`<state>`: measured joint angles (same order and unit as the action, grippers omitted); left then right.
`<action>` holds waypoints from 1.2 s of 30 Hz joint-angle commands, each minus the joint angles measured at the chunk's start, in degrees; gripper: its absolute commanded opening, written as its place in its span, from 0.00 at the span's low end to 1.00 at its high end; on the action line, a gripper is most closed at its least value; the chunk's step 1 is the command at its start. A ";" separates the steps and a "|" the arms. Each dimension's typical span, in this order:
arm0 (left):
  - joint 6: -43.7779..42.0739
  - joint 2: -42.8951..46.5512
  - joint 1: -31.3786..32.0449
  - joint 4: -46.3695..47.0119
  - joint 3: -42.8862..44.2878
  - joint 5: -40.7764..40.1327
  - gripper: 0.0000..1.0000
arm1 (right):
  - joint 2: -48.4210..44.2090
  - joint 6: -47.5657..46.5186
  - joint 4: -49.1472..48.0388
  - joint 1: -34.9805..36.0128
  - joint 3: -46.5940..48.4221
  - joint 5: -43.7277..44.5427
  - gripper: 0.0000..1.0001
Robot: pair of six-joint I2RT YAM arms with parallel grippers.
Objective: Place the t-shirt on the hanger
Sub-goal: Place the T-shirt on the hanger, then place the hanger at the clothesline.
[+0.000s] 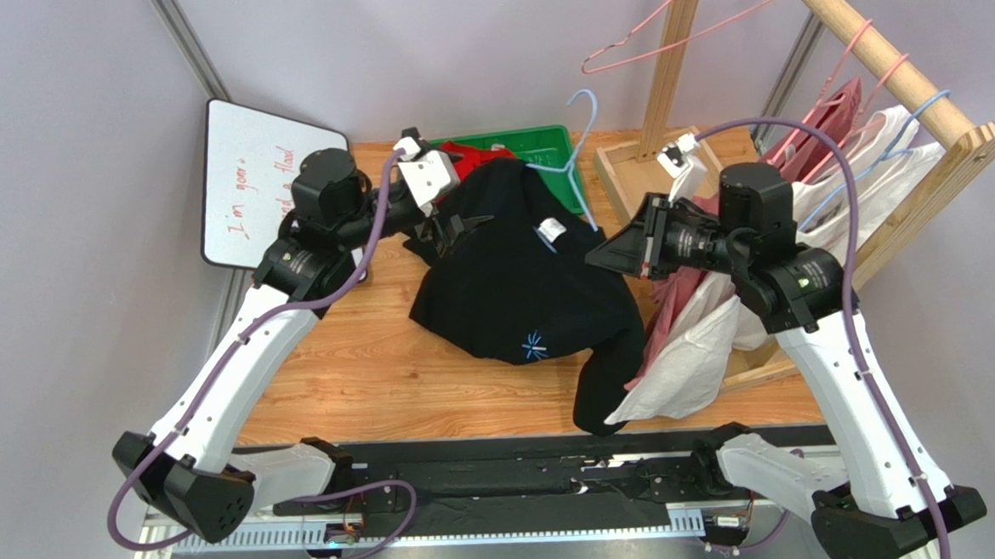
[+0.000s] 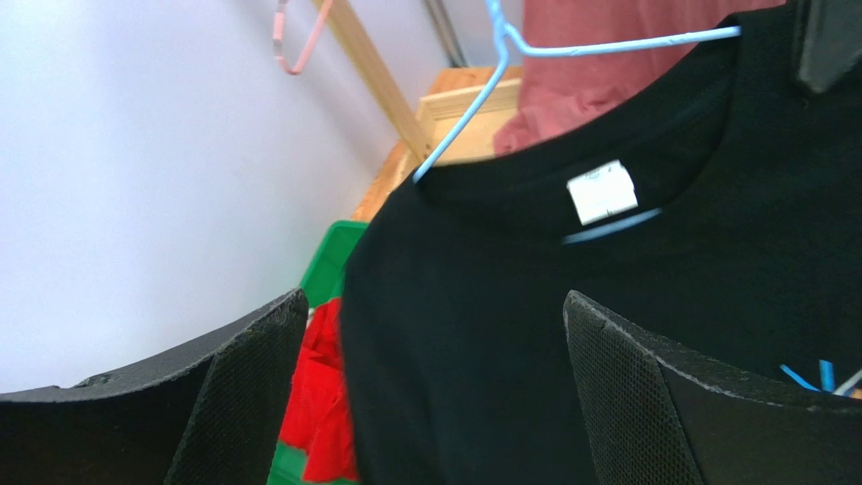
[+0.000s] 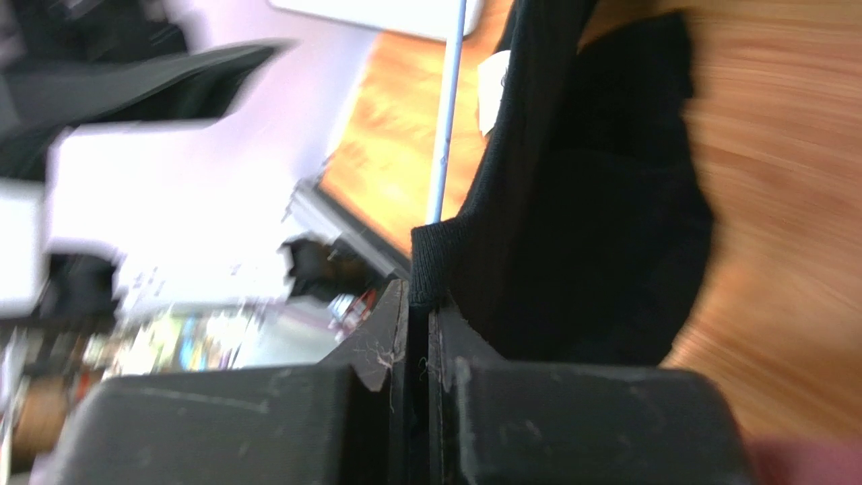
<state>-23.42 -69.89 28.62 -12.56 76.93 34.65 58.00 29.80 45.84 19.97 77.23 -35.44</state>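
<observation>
The black t-shirt [image 1: 516,279] hangs bunched over the table's middle, its light-blue logo [image 1: 533,345] facing up. The light-blue hanger [image 1: 579,107] sits at its collar with the hook sticking out towards the back. In the left wrist view the hanger [image 2: 607,45] runs into the neck by the white tag [image 2: 601,191]. My left gripper [image 1: 442,225] is open, with the t-shirt [image 2: 506,333] hanging between and beyond its fingers [image 2: 233,384]. My right gripper [image 1: 597,255] is shut on the ribbed collar of the t-shirt [image 3: 597,202], beside the hanger wire [image 3: 445,111].
A green bin [image 1: 521,144] holding a red garment [image 1: 471,157] stands behind the shirt. A wooden rack [image 1: 888,67] at the right carries white and pink shirts [image 1: 698,346] and a pink hanger [image 1: 669,34]. A whiteboard [image 1: 254,177] leans at the back left.
</observation>
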 commanded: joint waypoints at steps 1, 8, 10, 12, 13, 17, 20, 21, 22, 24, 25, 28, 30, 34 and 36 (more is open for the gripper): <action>6.63 3.87 -0.23 0.52 -0.10 -6.44 0.99 | -2.19 1.93 5.74 -1.68 6.69 13.89 0.00; 6.46 5.99 -0.15 0.25 -2.48 -6.26 0.99 | -3.24 1.84 10.75 -3.18 13.11 28.13 0.00; 6.46 5.82 -0.15 0.17 -2.40 -6.27 0.99 | -3.15 1.84 10.85 -3.44 14.96 32.34 0.00; 6.11 5.64 -0.15 0.16 -2.31 -6.00 0.99 | -2.72 1.75 10.41 -3.79 18.56 35.08 0.00; 6.11 5.73 -0.15 0.25 -2.31 -5.91 0.99 | -2.11 1.66 10.06 -4.23 19.70 38.92 0.00; 5.67 5.38 -0.15 0.78 -2.22 -4.78 0.99 | 0.10 0.44 5.93 -4.94 25.15 45.45 0.00; 5.23 5.02 -0.15 1.65 -2.13 -4.86 0.99 | 1.23 -0.18 0.49 -4.85 27.09 49.49 0.00; 5.05 4.76 -0.15 1.66 -1.96 -4.86 0.99 | 1.76 -0.44 -1.96 -4.85 27.53 50.20 0.00; 5.05 4.67 -0.15 1.75 -1.78 -4.86 0.99 | 2.20 -0.45 -3.12 -4.76 28.49 52.47 0.00; 5.14 4.15 -0.15 1.92 -1.17 -5.04 0.99 | 4.48 -0.88 -4.18 -4.85 30.16 55.81 0.00; 4.88 4.06 -0.15 1.84 -0.90 -5.04 0.99 | 5.19 -1.15 -4.10 -4.76 32.09 58.70 0.00; 4.70 3.71 -0.23 2.27 -0.73 -5.47 0.99 | 8.62 -2.11 -4.89 -4.85 34.29 63.89 0.00; 4.70 3.53 -0.15 2.36 -0.72 -5.74 0.99 | 10.54 -2.46 -5.33 -4.76 34.83 66.02 0.00; 4.26 3.71 -0.15 2.36 -1.16 -6.35 0.99 | 12.48 -3.08 -4.71 -4.67 34.39 68.48 0.00; 3.91 3.88 -0.23 2.45 -1.77 -6.97 0.99 | 12.84 -3.26 -4.62 -4.32 32.29 69.71 0.00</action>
<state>-19.11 -66.50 28.62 -12.47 74.67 28.64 71.00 28.40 47.70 15.44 109.54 27.86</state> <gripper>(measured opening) 0.992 0.022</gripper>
